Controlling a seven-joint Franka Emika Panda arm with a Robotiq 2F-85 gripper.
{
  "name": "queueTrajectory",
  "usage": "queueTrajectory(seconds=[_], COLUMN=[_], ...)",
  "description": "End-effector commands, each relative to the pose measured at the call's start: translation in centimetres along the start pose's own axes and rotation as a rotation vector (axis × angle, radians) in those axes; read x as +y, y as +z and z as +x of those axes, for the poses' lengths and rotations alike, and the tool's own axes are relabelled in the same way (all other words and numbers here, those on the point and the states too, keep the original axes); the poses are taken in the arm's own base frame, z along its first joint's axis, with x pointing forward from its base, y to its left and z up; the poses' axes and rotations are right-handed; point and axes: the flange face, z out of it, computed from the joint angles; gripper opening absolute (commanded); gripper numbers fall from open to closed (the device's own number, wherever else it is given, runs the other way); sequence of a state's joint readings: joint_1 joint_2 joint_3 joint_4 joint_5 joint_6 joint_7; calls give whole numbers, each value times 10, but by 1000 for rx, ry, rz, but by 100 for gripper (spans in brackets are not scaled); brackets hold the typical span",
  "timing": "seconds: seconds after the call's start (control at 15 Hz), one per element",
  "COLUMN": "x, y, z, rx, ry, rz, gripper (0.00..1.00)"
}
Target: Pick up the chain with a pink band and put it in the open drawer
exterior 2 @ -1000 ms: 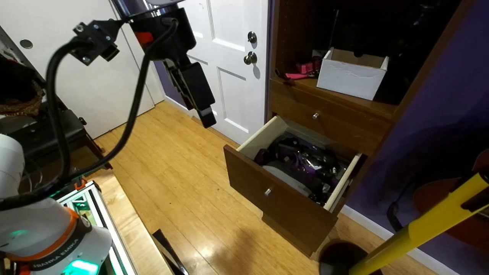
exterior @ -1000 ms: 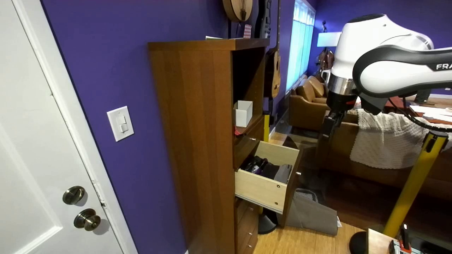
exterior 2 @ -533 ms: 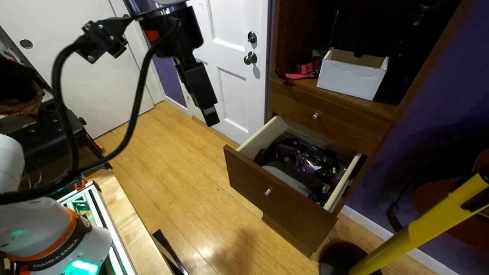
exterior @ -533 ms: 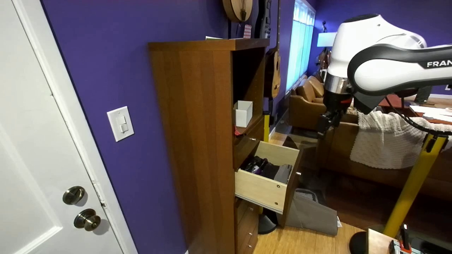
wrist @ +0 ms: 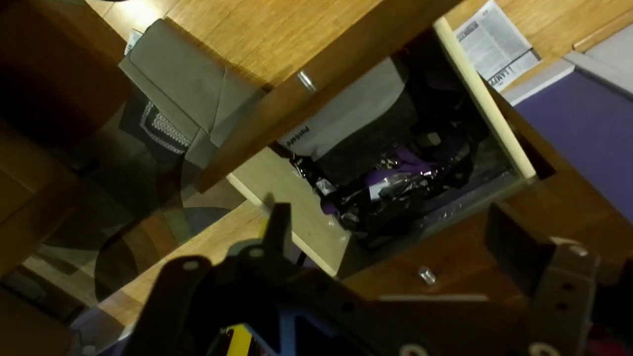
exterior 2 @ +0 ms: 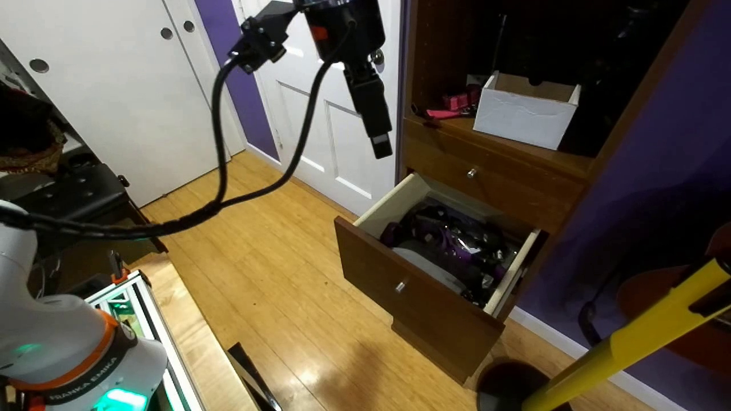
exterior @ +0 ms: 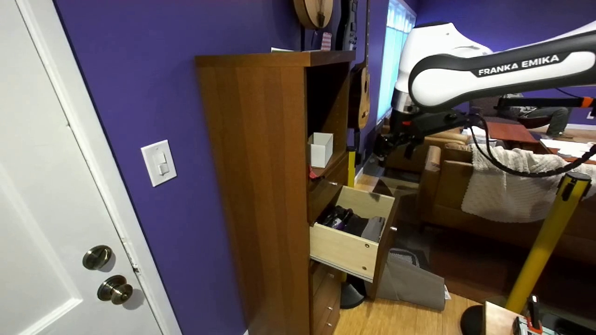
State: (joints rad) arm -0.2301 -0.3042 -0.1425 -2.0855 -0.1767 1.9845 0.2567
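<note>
The chain with a pink band (exterior 2: 451,108) lies on the cabinet shelf, left of a white box, its dark end at the shelf edge. A bit of its red (exterior: 313,173) shows in an exterior view. The open drawer (exterior 2: 411,302) sticks out below, also in an exterior view (exterior: 344,249) and the wrist view (wrist: 346,64). Dark and purple items lie in it. My gripper (exterior 2: 381,149) points down in front of the cabinet, above drawer height, seen in an exterior view (exterior: 381,158) too. In the wrist view its fingers (wrist: 398,240) are wide apart with nothing between them.
The white box (exterior 2: 525,114) stands on the shelf beside the chain. A closed drawer (exterior 2: 497,177) lies between shelf and open drawer. A yellow post (exterior 2: 634,342) stands near the cabinet. A grey flat piece (exterior: 412,284) lies on the floor. A white door (exterior 2: 342,114) is behind.
The arm and gripper have moved toward the cabinet, rightward in one exterior picture and leftward in the other, and the wrist has turned. The chain and drawer have not moved.
</note>
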Motion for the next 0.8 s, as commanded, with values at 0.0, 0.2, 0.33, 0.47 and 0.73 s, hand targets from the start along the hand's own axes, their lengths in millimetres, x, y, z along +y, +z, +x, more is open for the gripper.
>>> queueTrajectory(seconds=[0.0,0.2,0.33,0.47,0.73], x=[-13,-25,-36,-33,-41], y=[0,1,3,1,2], z=[48,72,80,72,79], rx=[76,108,102,101,88], ry=[119,206,242,209,220], rz=[50,127,165,152,183], gripper=[100,100,100,100,100])
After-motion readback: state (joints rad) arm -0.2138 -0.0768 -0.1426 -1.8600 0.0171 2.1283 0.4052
